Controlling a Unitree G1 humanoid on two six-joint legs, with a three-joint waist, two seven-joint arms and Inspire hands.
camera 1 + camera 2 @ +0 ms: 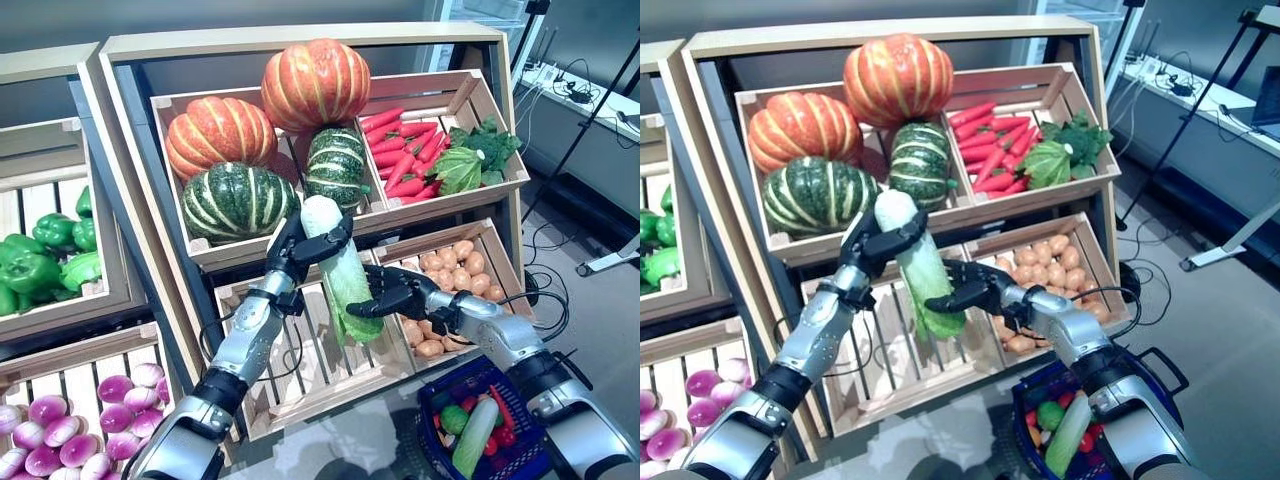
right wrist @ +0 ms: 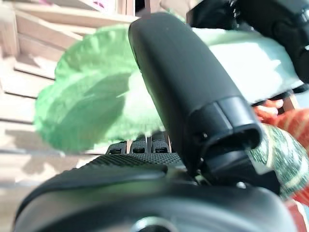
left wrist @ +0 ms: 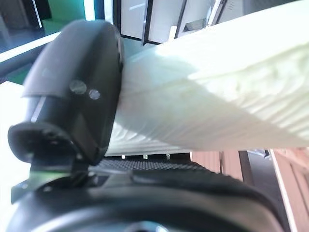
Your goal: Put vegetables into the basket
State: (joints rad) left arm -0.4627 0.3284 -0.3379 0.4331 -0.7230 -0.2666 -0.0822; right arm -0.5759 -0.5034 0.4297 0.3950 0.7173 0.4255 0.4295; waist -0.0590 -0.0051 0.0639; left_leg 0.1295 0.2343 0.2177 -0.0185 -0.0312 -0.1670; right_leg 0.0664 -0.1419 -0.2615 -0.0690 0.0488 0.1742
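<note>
Before the wooden crate shelving [image 1: 300, 45], a long pale-green napa cabbage with a white stem end [image 1: 340, 270] is held upright in mid-air over an empty slatted crate [image 1: 310, 350]. The left robot hand [image 1: 295, 250] is curled round the cabbage's white upper part, and the right robot hand [image 1: 395, 293] is open around its leafy green lower part. No legible writing is seen anywhere.

At lower right, a dark blue plastic basket [image 1: 440, 400] is seen holding a pale green napa cabbage, a small green round vegetable [image 1: 455, 419] and red pieces. The upper crates hold two orange ribbed pumpkins [image 1: 315, 82], two dark green striped pumpkins [image 1: 240, 200], red carrots [image 1: 405, 150] and a leafy green vegetable [image 1: 470, 160]. A lower crate is filled with small tan potatoes [image 1: 455, 270]. On a neighbouring rack, green bell peppers [image 1: 40, 255] and purple-and-white onions [image 1: 70, 420] are stored.

The left wrist view shows the thumb [image 3: 72, 96] pressed against the ridged white stem. The right wrist view shows the crinkled green leaf tip [image 2: 87, 106] past the thumb.
</note>
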